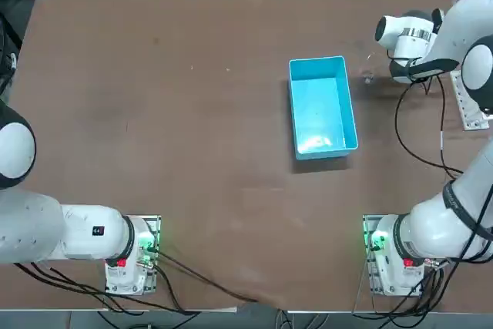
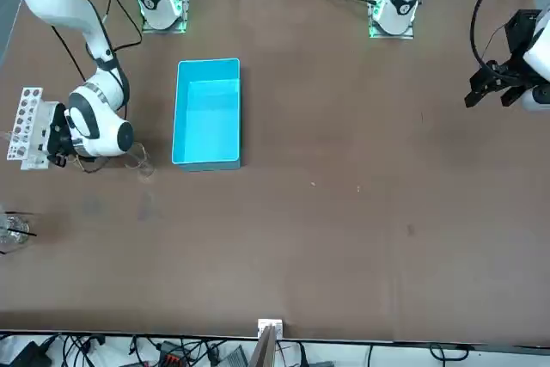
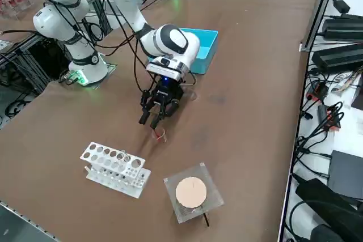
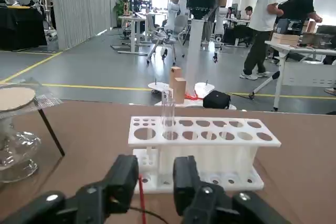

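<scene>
My right gripper (image 3: pixel 149 120) hangs low over the brown table, pointing at a white test-tube rack (image 3: pixel 113 168). In the wrist view the rack (image 4: pixel 205 145) lies straight ahead of the gripper (image 4: pixel 156 179), a short way off. One clear tube (image 4: pixel 167 108) stands upright in the rack's back row. The two fingers are open by a narrow gap and grip nothing. A thin red piece (image 3: pixel 160 135) hangs in the air at the fingertips, and in the wrist view the red piece (image 4: pixel 140 195) shows in the gap.
A clear stand topped with a round tan disc (image 3: pixel 191 192) sits beside the rack, near the table edge. A blue bin (image 1: pixel 322 105) lies behind the arm, with a small clear glass item (image 2: pixel 137 159) close to it. People stand in the room beyond.
</scene>
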Controlling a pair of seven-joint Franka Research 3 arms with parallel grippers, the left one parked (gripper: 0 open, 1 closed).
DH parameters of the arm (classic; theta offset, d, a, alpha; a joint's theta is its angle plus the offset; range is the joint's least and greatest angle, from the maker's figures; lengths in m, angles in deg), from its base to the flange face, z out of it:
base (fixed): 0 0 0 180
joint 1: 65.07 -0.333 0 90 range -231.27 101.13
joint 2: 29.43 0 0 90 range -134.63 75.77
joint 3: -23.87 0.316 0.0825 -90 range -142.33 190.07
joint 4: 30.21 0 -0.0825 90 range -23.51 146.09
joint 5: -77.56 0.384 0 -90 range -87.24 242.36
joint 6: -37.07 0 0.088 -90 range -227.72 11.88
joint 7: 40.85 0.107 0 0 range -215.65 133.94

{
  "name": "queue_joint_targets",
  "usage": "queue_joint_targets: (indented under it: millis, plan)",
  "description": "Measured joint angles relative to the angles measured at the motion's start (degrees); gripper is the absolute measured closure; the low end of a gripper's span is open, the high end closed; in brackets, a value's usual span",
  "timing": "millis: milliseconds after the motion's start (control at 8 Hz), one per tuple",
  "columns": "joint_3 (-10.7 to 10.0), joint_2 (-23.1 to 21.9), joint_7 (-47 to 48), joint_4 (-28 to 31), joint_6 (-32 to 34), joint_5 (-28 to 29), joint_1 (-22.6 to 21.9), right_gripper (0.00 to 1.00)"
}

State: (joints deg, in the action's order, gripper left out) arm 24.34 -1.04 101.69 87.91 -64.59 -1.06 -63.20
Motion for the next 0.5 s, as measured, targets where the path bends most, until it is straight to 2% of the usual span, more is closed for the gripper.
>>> queue_joint_targets:
  millis: [250, 375, 500]
  plan:
    - [0.61, -1.00, -3.02, -0.64, 1.93, -0.06, -0.25, 0.11]
    - [1.55, -2.57, -7.15, -1.21, 2.22, 1.23, -0.30, 0.00]
    - [2.68, -4.40, -12.26, -2.01, 2.41, 4.02, -0.40, 0.00]
